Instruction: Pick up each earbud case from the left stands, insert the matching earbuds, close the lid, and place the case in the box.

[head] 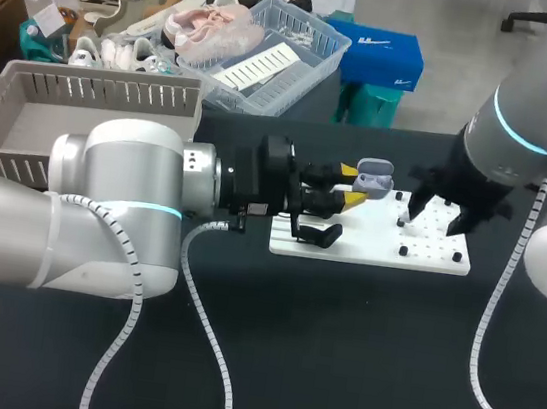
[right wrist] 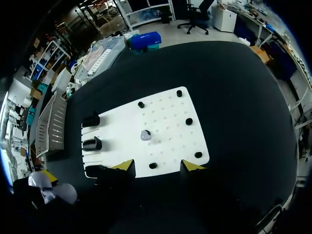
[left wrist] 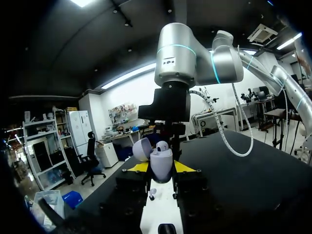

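Holding a pale lavender earbud case point(left wrist: 161, 157) with its rounded lid tipped open, the left gripper point(left wrist: 161, 168) clamps it from both sides over the white pegged board point(head: 428, 253). The right gripper point(right wrist: 159, 165) hangs above that board with its fingers partly open and nothing between them. A small loose lavender earbud point(right wrist: 146, 135) lies on the board among the black pegs point(right wrist: 188, 121), and the grey slotted box point(head: 22, 126) sits well apart at the table's left.

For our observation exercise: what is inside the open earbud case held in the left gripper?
One earbud sits in the earbud case, beside its raised lid. The case's wall hides the rest, so a second cannot be confirmed.
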Controlling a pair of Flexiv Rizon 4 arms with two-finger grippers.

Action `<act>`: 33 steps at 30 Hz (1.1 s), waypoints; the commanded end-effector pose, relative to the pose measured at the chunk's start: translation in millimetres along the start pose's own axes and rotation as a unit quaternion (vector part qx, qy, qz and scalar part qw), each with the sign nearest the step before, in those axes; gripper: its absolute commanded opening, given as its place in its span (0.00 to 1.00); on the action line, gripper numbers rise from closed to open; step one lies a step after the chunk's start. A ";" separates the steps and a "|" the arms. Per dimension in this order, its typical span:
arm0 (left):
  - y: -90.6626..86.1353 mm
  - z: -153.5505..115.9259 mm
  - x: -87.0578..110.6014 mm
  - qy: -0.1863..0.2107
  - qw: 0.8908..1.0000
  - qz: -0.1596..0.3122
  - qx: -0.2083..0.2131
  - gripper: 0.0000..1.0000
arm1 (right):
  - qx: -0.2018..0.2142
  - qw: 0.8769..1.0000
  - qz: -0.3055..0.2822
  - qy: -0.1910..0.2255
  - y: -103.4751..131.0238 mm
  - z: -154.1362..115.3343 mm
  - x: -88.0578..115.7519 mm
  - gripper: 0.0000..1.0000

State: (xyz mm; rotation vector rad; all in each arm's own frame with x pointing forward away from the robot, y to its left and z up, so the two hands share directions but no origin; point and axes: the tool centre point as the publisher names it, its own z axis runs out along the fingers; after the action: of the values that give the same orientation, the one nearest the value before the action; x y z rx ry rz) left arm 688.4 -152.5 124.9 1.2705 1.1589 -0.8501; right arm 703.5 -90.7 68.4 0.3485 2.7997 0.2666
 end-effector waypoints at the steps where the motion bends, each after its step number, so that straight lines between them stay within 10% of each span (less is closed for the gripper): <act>1: -0.7 1.0 0.4 -0.001 1.000 0.001 -0.003 0.00 | -0.007 1.000 0.001 0.007 1.4 12.6 -4.1 0.54; 33: -0.7 1.0 0.4 -0.001 1.000 0.001 -0.003 0.00 | -0.027 0.999 0.003 0.038 16.1 49.2 -22.2 0.48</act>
State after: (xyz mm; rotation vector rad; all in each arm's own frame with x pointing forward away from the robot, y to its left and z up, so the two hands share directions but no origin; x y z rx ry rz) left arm 688.4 -152.5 124.9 1.2705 1.1589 -0.8501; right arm 736.6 -76.5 34.4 0.3428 2.8472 0.3613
